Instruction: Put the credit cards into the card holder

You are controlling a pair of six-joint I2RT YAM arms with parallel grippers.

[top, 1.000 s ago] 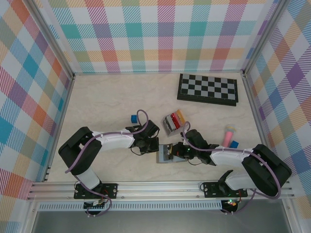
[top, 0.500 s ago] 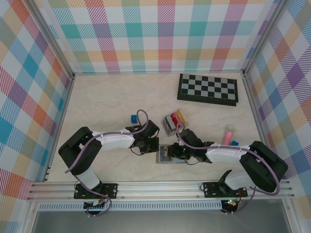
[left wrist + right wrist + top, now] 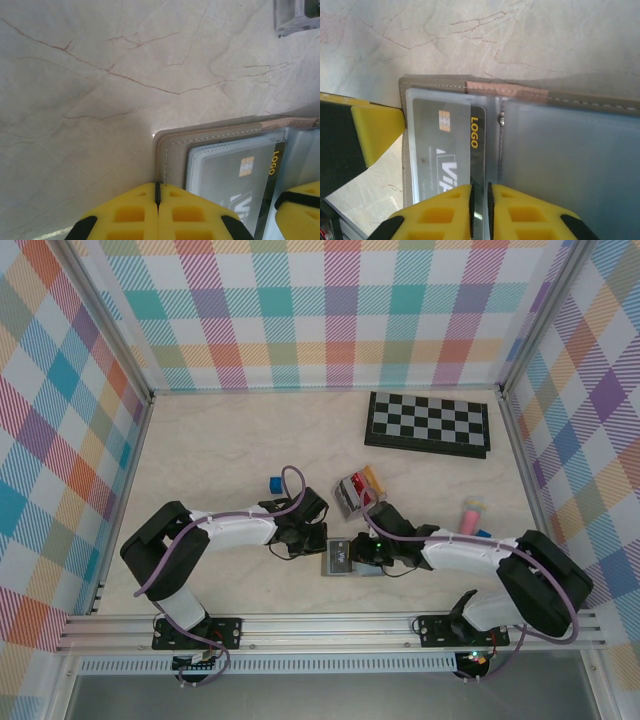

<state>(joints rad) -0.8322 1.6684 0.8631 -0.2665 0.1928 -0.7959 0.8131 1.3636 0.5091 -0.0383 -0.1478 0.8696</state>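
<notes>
1. The step in hand looks like seating one card in its pocket. The card holder (image 3: 570,145) lies open on the surface (image 3: 100,75) between the two arms. Its grey cover is down and its clear pockets face up.

2. A black card (image 3: 440,150) with a chip and a yellow "LOGO" sits mostly inside the pocket on the outer half of the holder. The strip bearing the logo pokes out toward the fold.

3. The right tool (image 3: 480,192) has its fingers nearly together at that exposed edge. The card's edge runs into the narrow slit between them, so I read it as pinching the card.

4. The left tool (image 3: 157,192) is fully closed, with nothing between its fingers. Its tip sits against the holder's outer edge, opposite the right tool. It seems to brace the holder so that it does not slide, though I cannot tell how hard it presses.

5. The next move calls for a short, flat push of the card toward the left tool until the logo strip is under the plastic. The right tool would then let go and back off along the fold without dragging the card out again. Tilting the card could snag the pocket's mouth or lift the cover.

6. In the overhead view a small rack (image 3: 347,498) just behind the holder carries more cards (image 3: 366,480). I judge the task to be at an early stage, with further fetch-and-insert rounds to come.
</notes>
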